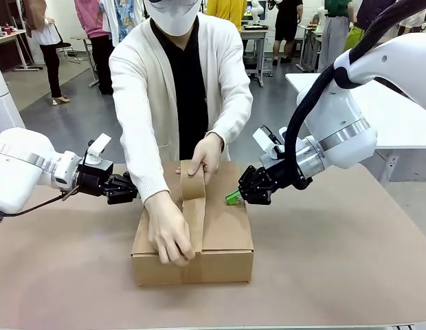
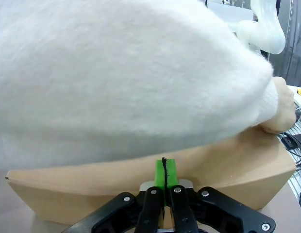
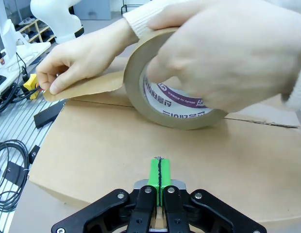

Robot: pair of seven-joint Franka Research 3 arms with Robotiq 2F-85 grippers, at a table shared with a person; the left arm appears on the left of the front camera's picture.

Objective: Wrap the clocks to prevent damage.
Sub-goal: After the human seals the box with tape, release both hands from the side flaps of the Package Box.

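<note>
Left gripper [image 1: 132, 188] and right gripper [image 1: 233, 198], fingers pressed together and empty, brace the box [image 1: 227, 234] mid-table [image 1: 337, 275]. A slip could skew the tape [image 1: 193, 184].

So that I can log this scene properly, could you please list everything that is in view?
cardboard box: one, brown, middle of the table
tape roll: one, brown, on top of the box, held by the person
tape strip: one, brown, from the roll to the box's front edge
table: one, tan top, under the box
person's hand on the roll: one, over the box top
person's hand at the front edge: one, pressing the strip's end
left claw: one, black with green pads, shut, by the box's left side
right claw: one, black with green pads, shut, by the box's right side
</note>
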